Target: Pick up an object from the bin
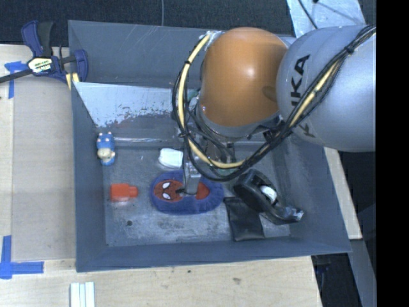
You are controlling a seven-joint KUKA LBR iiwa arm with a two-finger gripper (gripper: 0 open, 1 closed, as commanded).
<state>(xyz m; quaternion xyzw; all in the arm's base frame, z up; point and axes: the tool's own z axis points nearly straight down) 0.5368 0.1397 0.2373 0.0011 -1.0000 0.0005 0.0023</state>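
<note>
The gripper (190, 188) stood low on the blue Spider-Man toy (169, 192) directly beneath it, probably set there for a grasp. Its opening could not be told. A white block (170, 157) lay just beside it.

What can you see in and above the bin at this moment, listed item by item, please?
Toy figure: one, blue, white and yellow, back left of the bin floor.
Block: one, orange-red, left side, nearer the front.
Small piece: one, white, mid-floor, just behind the blue item.
Blue item: one, blue with a red masked face, centre of the floor.
Gadget: one, black with a white part, right of centre.
Flat piece: one, dark grey, front right, beside the gadget.
Bin: one, grey metal, holding all of the above.
Arm: one, silver-grey with an orange cover and cables, coming in from the right.
Hand: one, dark, low over the blue item.
</note>
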